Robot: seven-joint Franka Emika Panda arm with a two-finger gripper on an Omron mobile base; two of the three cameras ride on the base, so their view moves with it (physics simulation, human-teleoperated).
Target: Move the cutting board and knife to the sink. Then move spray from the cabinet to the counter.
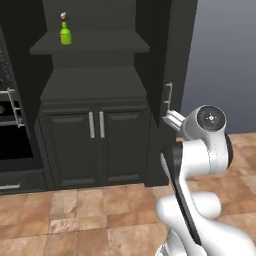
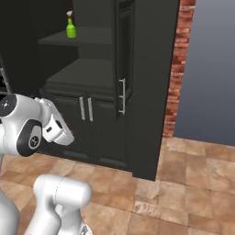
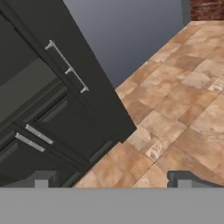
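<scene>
The pincer [image 3: 112,181] is spread wide and holds nothing; in the hand view its two dark tips stand far apart, with floor tiles and the lower doors of the cabinet [image 2: 147,92] between them. I judge that I am in the second part of the task, fetching the spray [image 1: 65,33].

The spray stands upright on the upper shelf [image 1: 90,44] inside the cabinet, near the left end of that shelf and well above the lower double doors [image 1: 95,145]. The hand is low, in front of the cabinet and apart from it, pointing down toward the floor [image 2: 193,183].

For the next move I think the arm must rise a lot and turn the hand toward the shelf, then go in level to the bottle.

The cabinet's tall door [image 2: 125,55] stands open at the right of the shelves, with a handle [image 2: 122,96] sticking out; I should keep the elbow away from it. No shelf shows above the bottle. On the right of the cabinet the floor is free.
</scene>
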